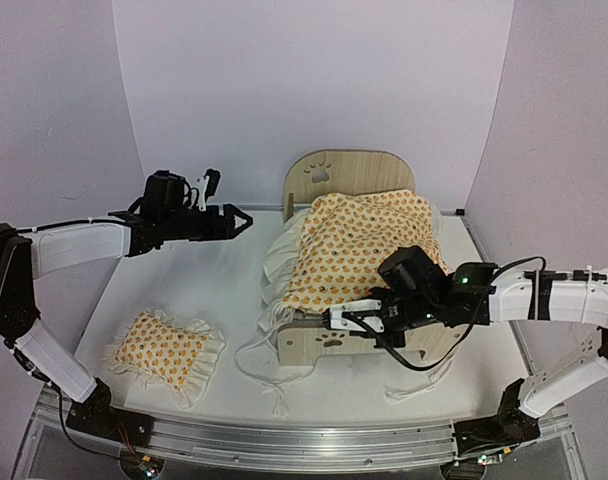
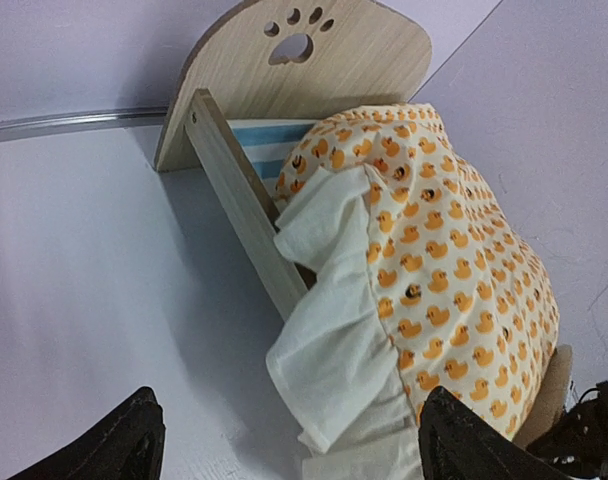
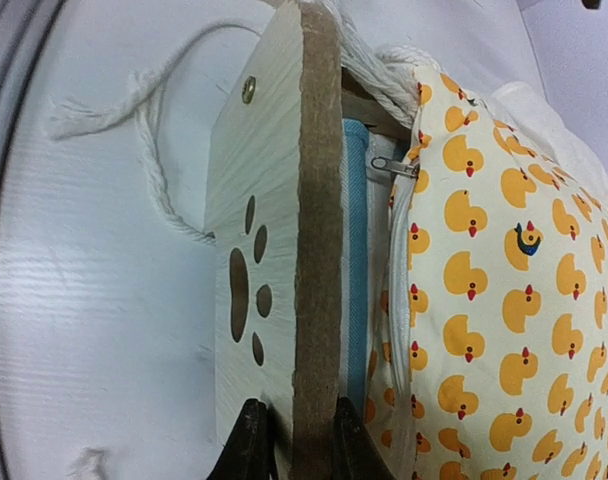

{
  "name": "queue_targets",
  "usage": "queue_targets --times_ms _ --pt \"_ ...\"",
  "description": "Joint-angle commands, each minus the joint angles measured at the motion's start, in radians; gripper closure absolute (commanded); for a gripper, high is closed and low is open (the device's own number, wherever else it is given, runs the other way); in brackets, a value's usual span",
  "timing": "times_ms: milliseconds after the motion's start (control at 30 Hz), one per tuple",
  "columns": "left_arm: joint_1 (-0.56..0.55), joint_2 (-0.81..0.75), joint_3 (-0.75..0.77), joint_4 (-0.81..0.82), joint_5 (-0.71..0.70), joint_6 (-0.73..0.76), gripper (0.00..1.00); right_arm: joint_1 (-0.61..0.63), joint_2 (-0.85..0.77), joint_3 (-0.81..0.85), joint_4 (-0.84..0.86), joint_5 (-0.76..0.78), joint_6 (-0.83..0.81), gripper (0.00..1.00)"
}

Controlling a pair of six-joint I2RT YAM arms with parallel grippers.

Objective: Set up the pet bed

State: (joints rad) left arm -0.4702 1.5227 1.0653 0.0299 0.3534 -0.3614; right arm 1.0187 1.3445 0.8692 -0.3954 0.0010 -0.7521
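1. Table (image 1: 184, 300): flat white surface, walled in by pale panels at the back and sides. It carries every item below.

2. Pet bed (image 1: 349, 170): small frame of light plywood, standing right of the table's centre. The rounded headboard (image 2: 304, 60) with its paw-print cutout faces the back panel. The low footboard (image 3: 254, 250), also paw-cut, faces the near edge.

3. Blanket (image 1: 359, 250): white cloth printed with orange ducks and edged with a plain white ruffle. It is heaped over the bed from near the headboard to the footboard. The ruffle (image 2: 334, 330) spills over the left side rail.

4. Mattress (image 2: 254, 140): blue-and-white striped, lying in the frame under the blanket. Only strips show, by the headboard and just inside the footboard.

5. Pillow (image 1: 164, 348): small and square, in the same duck print with a ruffled edge. It lies flat on the near left of the table, well apart from the bed.

6. Left gripper (image 1: 242, 222): black, in the air to the left of the bed and pointed at it. Its jaws are spread wide and hold nothing.

7. Right gripper (image 3: 299, 445): at the footboard, jaws drawn narrow, one finger against each face of the board's top edge.

8. Cord (image 3: 154, 150): white, twisted, with a frayed end, loose on the table beside the footboard.

9. Zip pull (image 3: 384, 163): small metal tab at the blanket's edge, just inside the footboard.
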Motion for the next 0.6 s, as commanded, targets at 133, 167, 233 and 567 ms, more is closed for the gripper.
queue_targets --times_ms 133,167,233,567 --pt "0.01 0.083 0.102 0.085 0.047 -0.015 0.12 0.005 -0.136 0.054 -0.147 0.226 0.001 0.02" --pt "0.01 0.101 0.125 0.086 0.036 -0.006 0.12 0.029 -0.154 0.079 -0.172 0.191 0.079 0.02" --pt "0.01 0.141 0.173 0.094 0.015 0.009 0.12 0.042 -0.179 0.145 -0.204 0.146 0.298 0.02" --pt "-0.005 0.455 0.458 0.116 -0.032 -0.232 0.18 -0.148 0.019 0.518 -0.654 0.324 1.477 0.02"
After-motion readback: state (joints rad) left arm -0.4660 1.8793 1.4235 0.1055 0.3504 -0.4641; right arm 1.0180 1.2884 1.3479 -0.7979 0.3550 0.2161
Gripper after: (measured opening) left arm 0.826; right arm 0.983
